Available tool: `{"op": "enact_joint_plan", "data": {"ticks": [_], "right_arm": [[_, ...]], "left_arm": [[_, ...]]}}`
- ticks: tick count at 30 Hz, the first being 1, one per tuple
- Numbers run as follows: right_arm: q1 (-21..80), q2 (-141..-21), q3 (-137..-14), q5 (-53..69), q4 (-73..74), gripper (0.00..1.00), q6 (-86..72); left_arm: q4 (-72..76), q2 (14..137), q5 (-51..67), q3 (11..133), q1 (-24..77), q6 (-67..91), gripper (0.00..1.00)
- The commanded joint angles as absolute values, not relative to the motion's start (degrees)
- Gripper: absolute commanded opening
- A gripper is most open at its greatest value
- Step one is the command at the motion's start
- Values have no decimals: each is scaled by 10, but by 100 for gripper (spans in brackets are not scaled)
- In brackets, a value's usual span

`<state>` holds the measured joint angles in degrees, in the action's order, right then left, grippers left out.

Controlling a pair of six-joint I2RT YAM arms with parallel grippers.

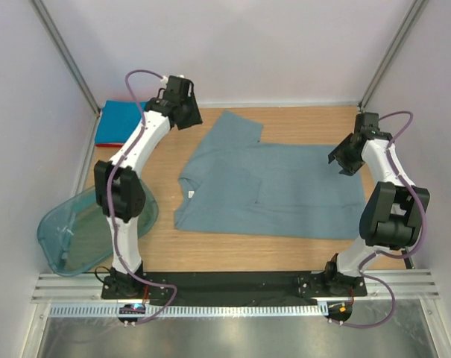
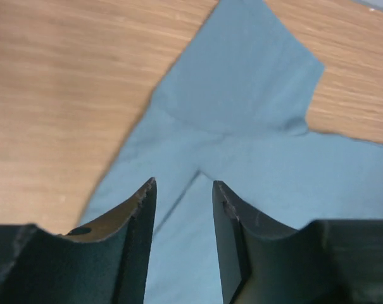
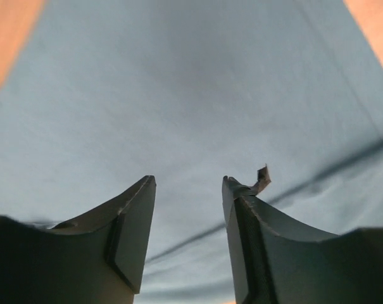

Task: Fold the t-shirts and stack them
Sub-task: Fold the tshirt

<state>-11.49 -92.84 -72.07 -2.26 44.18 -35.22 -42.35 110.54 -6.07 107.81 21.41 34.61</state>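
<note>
jaws: my left gripper (image 2: 184, 183) and right gripper (image 3: 188, 180) stood parted, empty | risk — grey-blue t-shirt (image 1: 270, 186) just below them could bunch on a shallow pinch

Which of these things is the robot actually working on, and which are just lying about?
Job:
grey-blue t-shirt, spread flat
folded bright blue t-shirt, far left
red cloth edge under it

Lying about:
teal plastic tub, near left
</note>
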Motion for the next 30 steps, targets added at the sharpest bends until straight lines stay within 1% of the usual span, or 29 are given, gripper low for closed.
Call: {"op": "enact_joint_plan", "data": {"ticks": [1, 2, 3, 4, 5, 7, 11, 15, 18, 26, 30], "right_arm": [[-123, -953, -786, 14, 382, 57, -298], [-125, -973, -797, 31, 374, 60, -279], [-125, -983, -807, 44, 376, 61, -273], [-124, -990, -819, 47, 372, 62, -266], [-124, -1001, -823, 59, 363, 63, -258], [-126, -1015, -832, 70, 353, 63, -251], [-126, -1043, -857, 101, 343, 66, -233], [-126, -1072, -876, 79, 337, 67, -232], [-127, -1080, -879, 67, 325, 68, -234], [-131, -1099, -905, 83, 314, 68, -245], [-131, -1110, -929, 93, 329, 68, -237]], "left_arm": [[-372, 1220, 22, 1201, 178, 278, 43], [-372, 1247, 30, 1233, 172, 279, 44], [-372, 1305, 39, 1264, 166, 284, 45], [-368, 1332, 61, 1327, 156, 289, 45], [-362, 1387, 73, 1352, 151, 301, 46], [-319, 1432, 107, 1402, 140, 315, 47], [-212, 1502, 139, 1413, 127, 382, 48], [-145, 1564, 151, 1429, 127, 459, 47], [-106, 1587, 154, 1441, 130, 490, 47], [-64, 1637, 144, 1448, 148, 508, 45], [-54, 1651, 153, 1452, 156, 512, 42]]}}
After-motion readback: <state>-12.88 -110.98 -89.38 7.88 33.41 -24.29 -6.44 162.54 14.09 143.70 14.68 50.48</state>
